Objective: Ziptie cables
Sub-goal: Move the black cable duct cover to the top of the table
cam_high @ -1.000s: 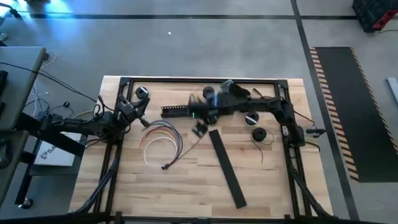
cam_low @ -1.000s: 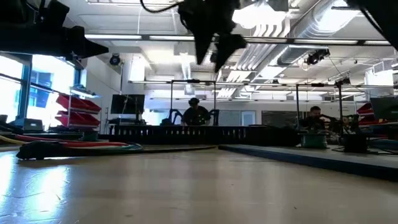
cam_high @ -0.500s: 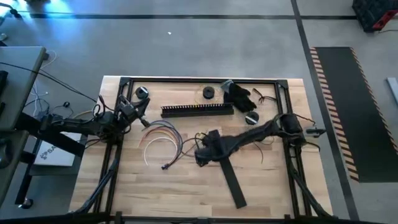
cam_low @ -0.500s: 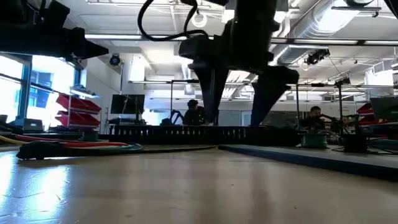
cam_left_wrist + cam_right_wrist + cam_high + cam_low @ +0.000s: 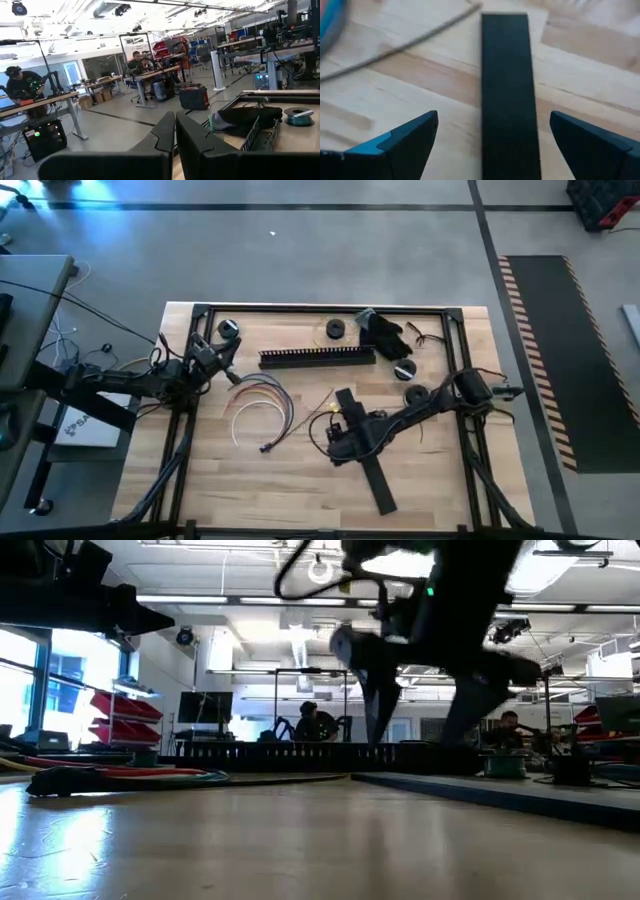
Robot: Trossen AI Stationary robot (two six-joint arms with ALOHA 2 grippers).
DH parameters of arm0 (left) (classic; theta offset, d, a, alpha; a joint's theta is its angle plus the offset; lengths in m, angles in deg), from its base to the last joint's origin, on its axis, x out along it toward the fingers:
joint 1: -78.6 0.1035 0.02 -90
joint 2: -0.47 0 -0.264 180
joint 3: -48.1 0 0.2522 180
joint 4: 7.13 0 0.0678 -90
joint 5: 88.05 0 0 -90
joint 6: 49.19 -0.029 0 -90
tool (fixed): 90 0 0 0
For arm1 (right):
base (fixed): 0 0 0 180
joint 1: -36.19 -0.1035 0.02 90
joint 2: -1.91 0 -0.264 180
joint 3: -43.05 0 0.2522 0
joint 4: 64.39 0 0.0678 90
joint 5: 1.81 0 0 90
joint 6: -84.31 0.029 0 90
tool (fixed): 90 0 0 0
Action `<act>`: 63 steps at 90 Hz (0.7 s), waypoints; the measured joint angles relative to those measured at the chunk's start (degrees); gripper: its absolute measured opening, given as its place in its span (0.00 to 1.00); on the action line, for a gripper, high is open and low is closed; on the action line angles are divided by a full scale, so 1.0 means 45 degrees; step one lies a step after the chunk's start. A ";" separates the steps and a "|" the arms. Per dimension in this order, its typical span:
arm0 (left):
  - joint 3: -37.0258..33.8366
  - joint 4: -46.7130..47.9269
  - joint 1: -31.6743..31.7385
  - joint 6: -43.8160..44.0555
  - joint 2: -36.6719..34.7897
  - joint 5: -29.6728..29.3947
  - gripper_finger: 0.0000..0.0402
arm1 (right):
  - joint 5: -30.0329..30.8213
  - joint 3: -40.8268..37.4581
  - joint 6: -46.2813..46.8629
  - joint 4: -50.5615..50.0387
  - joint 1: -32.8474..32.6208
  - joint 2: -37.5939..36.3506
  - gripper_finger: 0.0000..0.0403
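The cables (image 5: 260, 402) lie in loose white, yellow, blue and orange-red loops on the table left of centre; the low view shows them too (image 5: 120, 777). The ziptie (image 5: 400, 45), a thin grey strip, lies flat on the wood and runs slantwise from the cables toward the far end of a flat black strip (image 5: 510, 95). My right gripper (image 5: 493, 120) hangs open just above that black strip (image 5: 365, 455), one finger on each side, touching nothing. My left gripper (image 5: 218, 362) waits shut at the table's left edge (image 5: 175, 131).
A long black slotted duct (image 5: 318, 358) lies along the far side. Small spools (image 5: 333, 329) (image 5: 227, 329) (image 5: 416, 395) and a black bundle (image 5: 385, 332) sit near the far edge. A black frame (image 5: 320, 308) rims the table. Bare wood shows at the near left.
My right gripper has swung from over the slotted duct toward the table's near edge and come down. It now hangs low over the flat black strip. The cables and the ziptie have stayed where they were.
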 joint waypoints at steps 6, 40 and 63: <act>0.0000 0.0008 0.0002 0.0000 0.0005 0.0000 0.00 | -0.0397 -0.0696 0.0002 0.1095 0.0011 0.0000 0.92; 0.0000 0.0009 0.0001 0.0000 0.0001 0.0000 0.00 | -0.0919 -0.3095 -0.0597 0.3278 -0.0103 -0.0228 0.54; 0.0000 0.0038 0.0001 0.0000 0.0005 0.0000 0.00 | -0.1466 -0.2650 -0.2346 0.3055 0.0401 -0.0604 0.50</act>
